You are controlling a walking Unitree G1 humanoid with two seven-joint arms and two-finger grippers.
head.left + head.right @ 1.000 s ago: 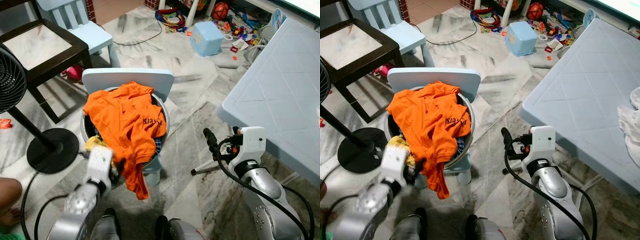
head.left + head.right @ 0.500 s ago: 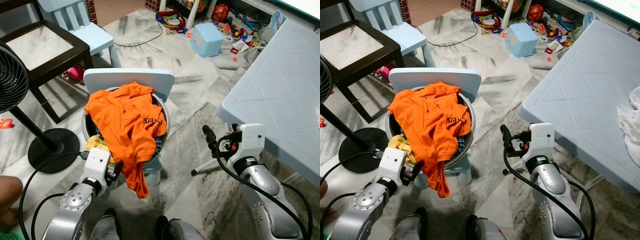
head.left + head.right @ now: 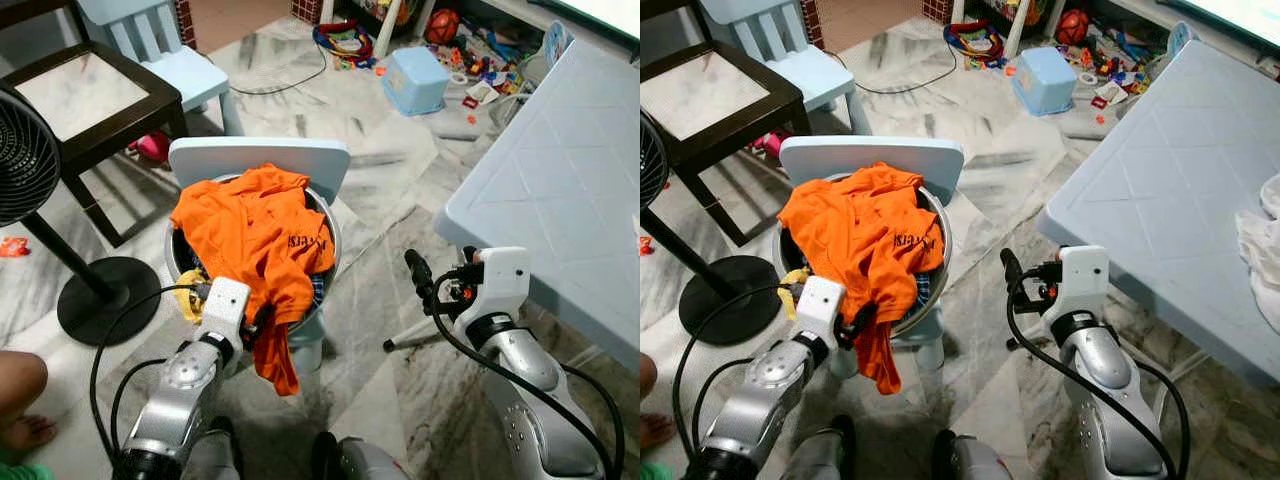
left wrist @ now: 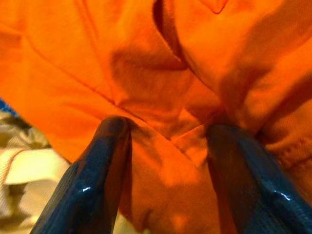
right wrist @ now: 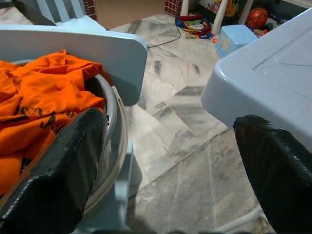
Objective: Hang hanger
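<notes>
While the left gripper presses spread fingers into the orange shirt, whose dark lettering is unreadable, the right gripper hangs open beside it.

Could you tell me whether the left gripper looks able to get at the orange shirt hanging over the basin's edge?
Probably yes: the left gripper has its open fingers against the orange shirt, with nothing between.

The left pincer presses its spread black fingers into orange cloth (pale fabric beside)
</notes>
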